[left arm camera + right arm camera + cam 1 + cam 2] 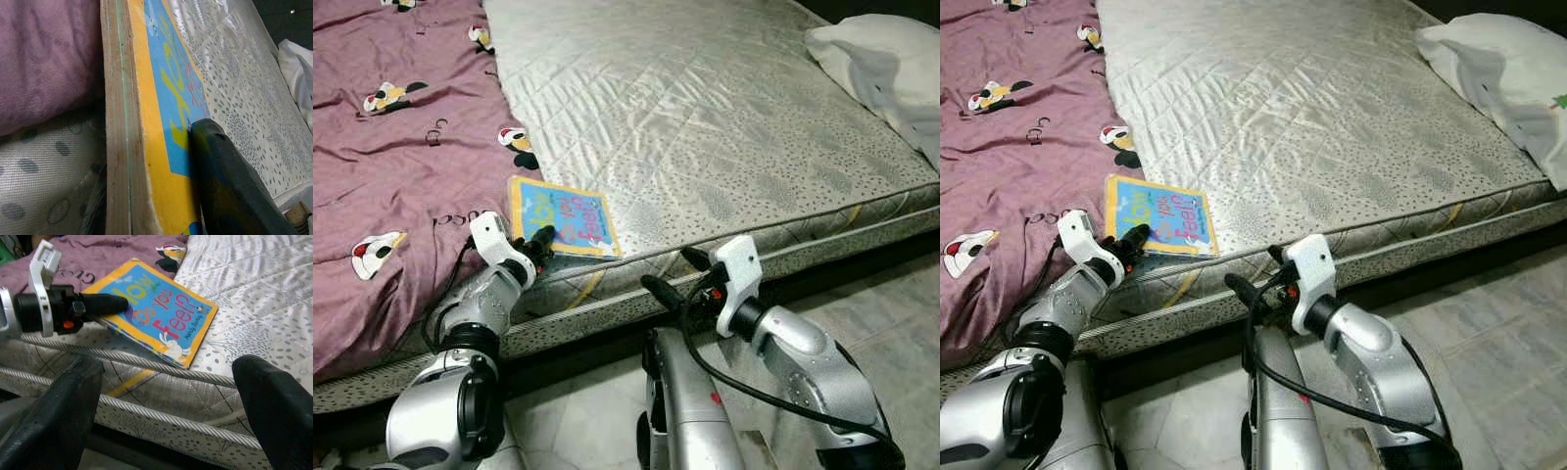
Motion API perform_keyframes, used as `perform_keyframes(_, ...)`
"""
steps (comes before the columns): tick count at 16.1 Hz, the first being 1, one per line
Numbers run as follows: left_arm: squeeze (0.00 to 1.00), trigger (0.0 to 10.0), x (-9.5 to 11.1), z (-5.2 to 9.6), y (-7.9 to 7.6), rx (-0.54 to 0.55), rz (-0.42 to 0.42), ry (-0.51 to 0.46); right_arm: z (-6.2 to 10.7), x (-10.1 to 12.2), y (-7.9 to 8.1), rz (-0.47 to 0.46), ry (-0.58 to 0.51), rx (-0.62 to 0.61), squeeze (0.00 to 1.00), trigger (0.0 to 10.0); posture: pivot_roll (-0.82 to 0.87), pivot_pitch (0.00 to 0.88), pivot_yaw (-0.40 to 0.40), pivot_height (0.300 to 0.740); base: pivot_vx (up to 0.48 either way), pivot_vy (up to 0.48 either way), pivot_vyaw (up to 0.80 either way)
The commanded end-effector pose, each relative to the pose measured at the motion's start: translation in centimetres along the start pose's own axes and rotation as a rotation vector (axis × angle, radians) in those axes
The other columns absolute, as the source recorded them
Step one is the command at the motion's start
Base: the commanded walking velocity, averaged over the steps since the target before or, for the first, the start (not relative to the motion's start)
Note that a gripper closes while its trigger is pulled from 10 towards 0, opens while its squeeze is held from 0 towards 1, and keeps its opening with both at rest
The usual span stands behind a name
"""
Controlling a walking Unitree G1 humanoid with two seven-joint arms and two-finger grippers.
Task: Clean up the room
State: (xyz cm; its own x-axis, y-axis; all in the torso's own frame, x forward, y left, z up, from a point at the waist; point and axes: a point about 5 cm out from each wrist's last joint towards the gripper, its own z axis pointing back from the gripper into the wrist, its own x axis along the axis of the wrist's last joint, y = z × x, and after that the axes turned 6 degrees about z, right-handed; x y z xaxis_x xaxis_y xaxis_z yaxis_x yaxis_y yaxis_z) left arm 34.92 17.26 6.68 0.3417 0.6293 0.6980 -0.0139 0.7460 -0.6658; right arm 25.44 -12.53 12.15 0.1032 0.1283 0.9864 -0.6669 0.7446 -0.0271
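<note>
Left gripper pinching a picture book at the mattress edge

The mattress [705, 127] carries a purple sheet [391, 147] beyond the left gripper [540, 242], and the book [156, 308] lies flat at the near edge, where it is easiest to reach. The left gripper has closed on the book's near corner, one finger [220, 171] on the cover, likely to lift it. The book's long axis runs away from that gripper toward the right gripper [668, 271], which hovers wide open and empty just beside.
</note>
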Motion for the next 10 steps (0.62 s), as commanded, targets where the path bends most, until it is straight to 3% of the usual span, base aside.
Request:
perform_keyframes(1,0.0,0.0,1.1,-0.1,-0.4,-0.011,-0.066,-0.053,-0.1,-0.2,-0.1,0.019,0.005,-0.014,0.0,10.0,-0.16,0.042,-0.063,0.489,0.0,0.0,0.0)
perform_keyframes(2,0.0,0.0,1.5,-0.1,-0.6,-0.011,-0.1,-0.077,-0.2,-0.2,-0.1,0.025,0.004,-0.017,0.0,10.0,-0.16,0.037,-0.06,0.489,0.0,0.0,0.0)
perform_keyframes(4,0.0,0.0,3.5,0.1,-3.0,-0.096,-0.265,-0.256,-0.7,-0.2,-0.3,0.046,-0.01,-0.05,0.0,10.0,-0.14,0.023,-0.06,0.489,0.0,0.0,0.0)
perform_keyframes(5,0.0,0.0,4.0,0.2,-4.1,-0.129,-0.305,-0.319,-0.9,-0.3,-0.4,0.064,-0.009,-0.066,0.0,10.0,-0.12,0.016,-0.065,0.489,0.0,0.0,0.0)
perform_keyframes(7,0.0,0.0,4.6,0.8,-5.8,-0.181,-0.463,-0.446,-1.5,-0.5,-0.5,0.098,-0.021,-0.104,0.0,10.0,-0.1,0.0,-0.066,0.489,0.0,0.0,0.0)
perform_keyframes(10,0.0,0.0,6.0,2.0,-6.9,-0.198,-0.555,-0.567,-2.0,-0.6,-0.9,0.128,-0.044,-0.169,0.0,10.0,-0.08,0.0,-0.061,0.489,0.0,0.0,0.0)
